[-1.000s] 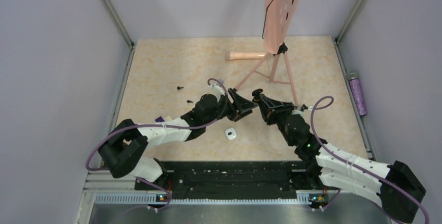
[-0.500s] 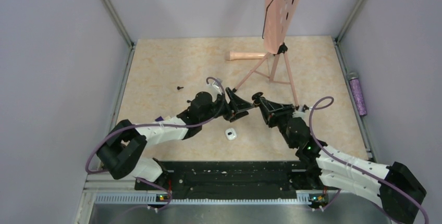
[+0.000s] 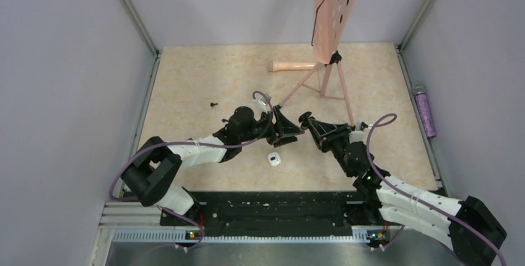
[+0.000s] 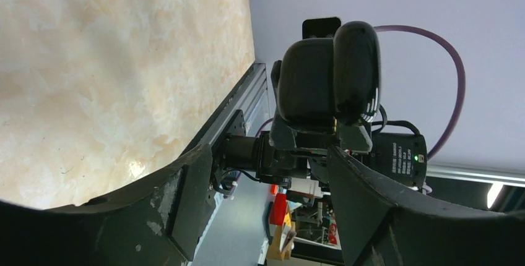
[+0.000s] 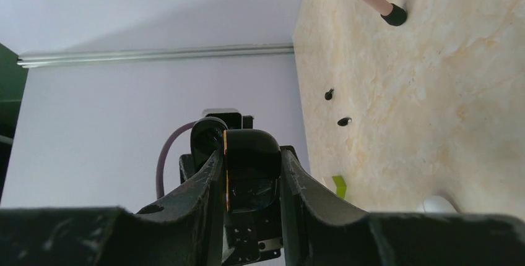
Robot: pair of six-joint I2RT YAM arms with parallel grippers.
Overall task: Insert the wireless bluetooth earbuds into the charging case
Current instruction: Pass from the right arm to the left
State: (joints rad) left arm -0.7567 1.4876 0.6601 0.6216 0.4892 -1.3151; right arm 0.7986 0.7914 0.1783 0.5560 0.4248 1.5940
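ok so the right gripper (image 5: pixel 251 162) is clamped on the charging case (image 5: pixel 250 170), a little black rounded thing, holding it up off the table (image 3: pixel 204 74) in the middle of the workspace. The left gripper (image 4: pixel 267 158) is right up against it on the left side, fingers spread with nothing pinched between them, pointing at the case. I honestly can't tell if the lid is open; there's a seam with an orange glint, but that's all I can make out. The wireless bluetooth earbuds (image 5: pixel 329 94) aren't in anything: both tiny black bits are lying loose on the table, off to the left and a bit farther back, well apart from the case. There's also a small white thing (image 3: pixel 274 159) on the table just on the near side of the grippers, no idea what it is. So progress-wise I'd say it's early: case is in hand, zero buds seated, and both need picking up and dropping in.
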